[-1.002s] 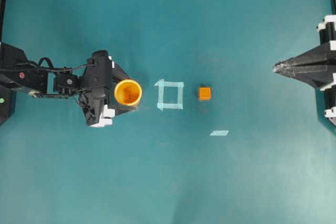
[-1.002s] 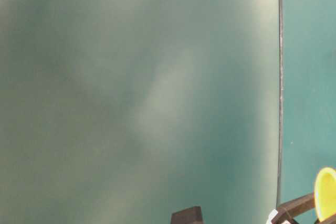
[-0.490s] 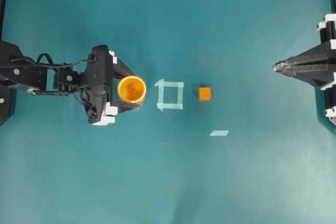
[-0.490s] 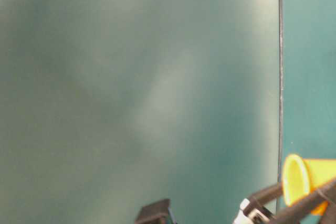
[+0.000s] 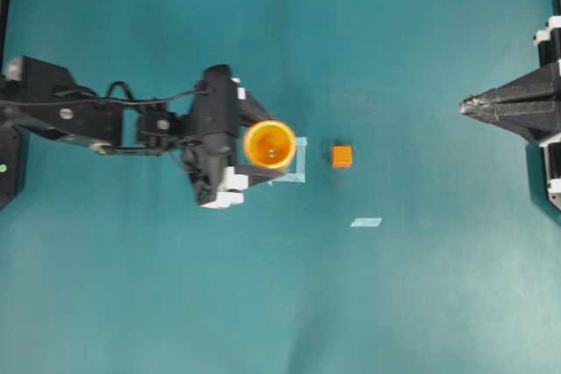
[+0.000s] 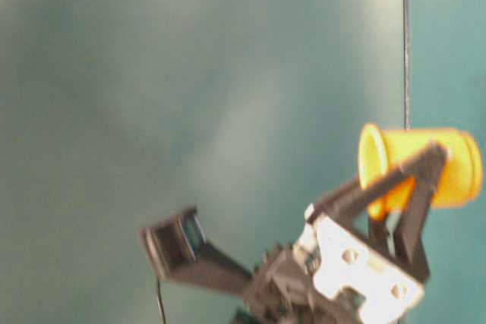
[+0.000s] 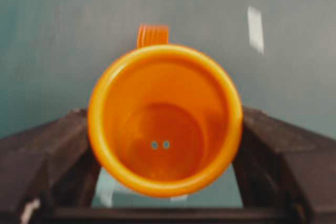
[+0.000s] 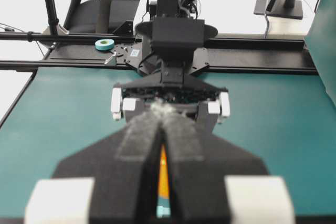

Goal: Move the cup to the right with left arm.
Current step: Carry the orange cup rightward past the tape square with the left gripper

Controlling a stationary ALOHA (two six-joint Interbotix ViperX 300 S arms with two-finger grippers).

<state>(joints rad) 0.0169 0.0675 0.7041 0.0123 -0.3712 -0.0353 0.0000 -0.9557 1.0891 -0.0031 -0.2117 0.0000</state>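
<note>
The orange-yellow cup (image 5: 269,144) stands upright between the fingers of my left gripper (image 5: 275,146), which is shut on it. It hangs over the left side of a pale tape square (image 5: 301,161). In the table-level view the cup (image 6: 459,180) is carried with its rim up, one black finger (image 6: 395,180) crossing its wall. In the left wrist view the cup (image 7: 165,119) sits between the dark fingers (image 7: 47,150), its darker inside showing. My right gripper (image 5: 465,108) rests shut at the right edge of the table, and its closed fingertips (image 8: 163,121) face the left arm.
A small orange cube (image 5: 342,156) lies just right of the tape square, seen beyond the cup as the cube (image 7: 153,35) in the left wrist view. A short tape strip (image 5: 366,222) lies toward the front right. The teal table (image 5: 280,304) stretches open around them.
The left arm has carried the cup to the right, from left of the tape square to over its left side, and higher in the table-level view. The right arm has not moved.
</note>
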